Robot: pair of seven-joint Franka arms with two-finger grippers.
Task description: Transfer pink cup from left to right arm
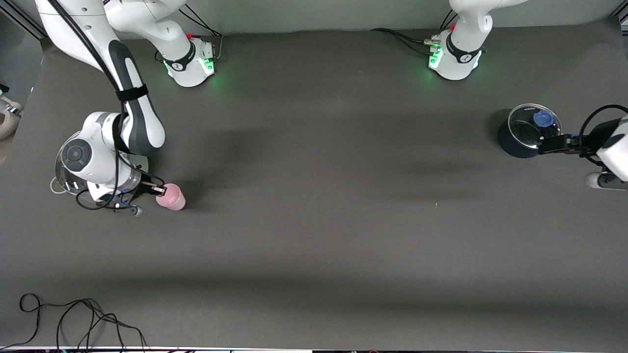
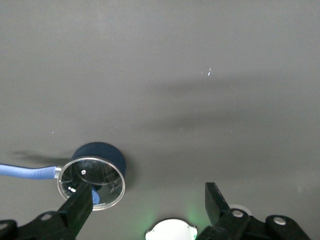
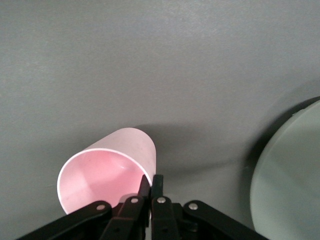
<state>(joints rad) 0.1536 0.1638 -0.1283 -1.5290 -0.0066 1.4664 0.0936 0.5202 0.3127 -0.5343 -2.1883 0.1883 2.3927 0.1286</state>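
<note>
The pink cup (image 1: 172,198) is upright at the table's surface toward the right arm's end, its open mouth facing up. My right gripper (image 1: 160,190) is shut on the pink cup (image 3: 107,172): in the right wrist view the right gripper (image 3: 151,183) pinches the rim, one finger inside the cup and one outside. My left gripper (image 1: 545,145) hangs open and holds nothing at the left arm's end of the table, beside a dark pot. In the left wrist view the left gripper (image 2: 147,199) has its jaws wide apart over bare mat.
A dark blue pot (image 1: 515,143) with a glass lid and blue knob (image 1: 543,117) stands by the left gripper; its blue handle (image 2: 25,171) shows in the left wrist view. A round glass-rimmed thing (image 1: 60,169) lies under the right wrist. Black cables (image 1: 73,318) lie at the table's near edge.
</note>
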